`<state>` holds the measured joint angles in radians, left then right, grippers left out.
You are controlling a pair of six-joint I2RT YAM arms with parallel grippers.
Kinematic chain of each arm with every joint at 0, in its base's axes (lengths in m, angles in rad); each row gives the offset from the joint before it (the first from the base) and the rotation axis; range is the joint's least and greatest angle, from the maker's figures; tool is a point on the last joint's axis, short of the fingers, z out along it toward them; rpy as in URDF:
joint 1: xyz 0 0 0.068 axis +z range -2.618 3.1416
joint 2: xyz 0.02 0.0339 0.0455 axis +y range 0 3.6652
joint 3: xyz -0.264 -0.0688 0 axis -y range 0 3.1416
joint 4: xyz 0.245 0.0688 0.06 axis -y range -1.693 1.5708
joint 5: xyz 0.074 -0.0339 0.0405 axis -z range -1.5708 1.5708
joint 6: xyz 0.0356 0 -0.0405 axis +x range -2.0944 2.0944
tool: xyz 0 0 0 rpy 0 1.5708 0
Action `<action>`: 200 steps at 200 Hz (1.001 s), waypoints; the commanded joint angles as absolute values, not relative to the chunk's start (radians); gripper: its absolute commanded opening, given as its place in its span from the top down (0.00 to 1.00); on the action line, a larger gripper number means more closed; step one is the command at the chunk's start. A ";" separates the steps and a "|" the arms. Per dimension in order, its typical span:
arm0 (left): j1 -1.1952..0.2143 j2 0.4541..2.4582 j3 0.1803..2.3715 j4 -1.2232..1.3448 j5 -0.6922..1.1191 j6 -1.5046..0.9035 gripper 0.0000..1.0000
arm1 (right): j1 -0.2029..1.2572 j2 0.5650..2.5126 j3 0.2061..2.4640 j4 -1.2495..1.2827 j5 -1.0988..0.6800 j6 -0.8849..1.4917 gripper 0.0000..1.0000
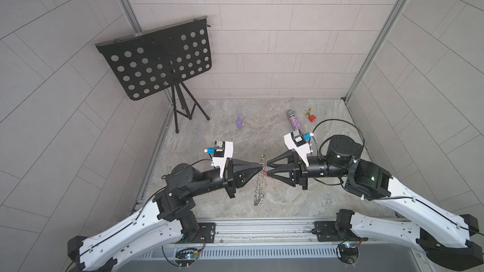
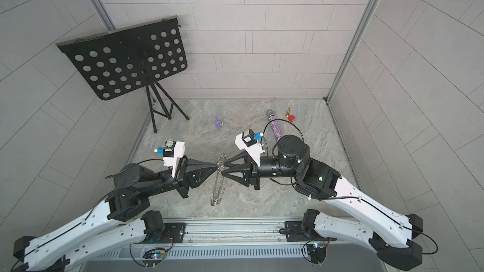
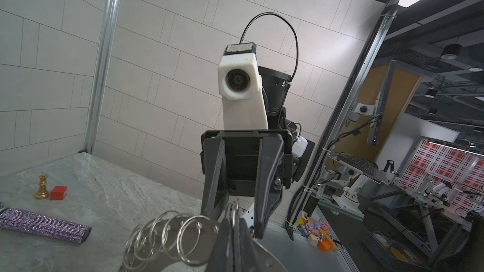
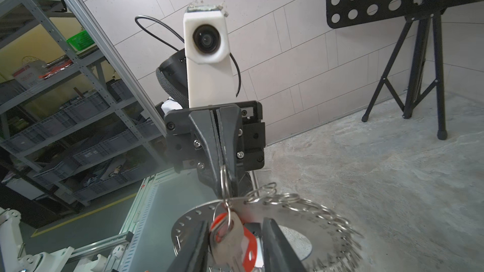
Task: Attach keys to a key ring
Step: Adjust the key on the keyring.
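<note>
The left gripper (image 1: 262, 167) was pressed fully shut on one wire loop (image 4: 223, 183) at the rim of the key ring (image 1: 258, 192), holding the disc on edge over the table (image 1: 327, 194) (whether its lower end touched the surface could not be told). Facing it tip to tip, the right gripper (image 1: 267, 170) had its fingers part open around the red-tagged key (image 4: 231, 242), whose head lay against the disc's rim just beside that pinched loop.

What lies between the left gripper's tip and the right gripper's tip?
The large grey metal disc fringed with wire loops, edge-on, in both top views. The left gripper pinches one loop; the right gripper is part open around the red-tagged silver key.
</note>
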<state>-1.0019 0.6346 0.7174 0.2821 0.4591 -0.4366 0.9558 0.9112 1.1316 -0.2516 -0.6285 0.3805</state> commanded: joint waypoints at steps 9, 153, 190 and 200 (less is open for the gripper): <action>-1.005 0.618 0.717 0.354 0.469 -0.449 1.00 | 0.962 0.875 1.155 -0.254 -0.574 0.350 0.62; -1.006 0.640 0.736 0.331 0.503 -0.476 1.00 | 0.976 0.949 1.200 -0.264 -0.656 0.342 0.79; -1.006 0.640 0.736 0.328 0.507 -0.478 1.00 | 0.977 0.954 1.202 -0.266 -0.654 0.344 0.94; -1.006 0.641 0.738 0.328 0.508 -0.480 1.00 | 0.977 0.956 1.205 -0.268 -0.656 0.342 0.97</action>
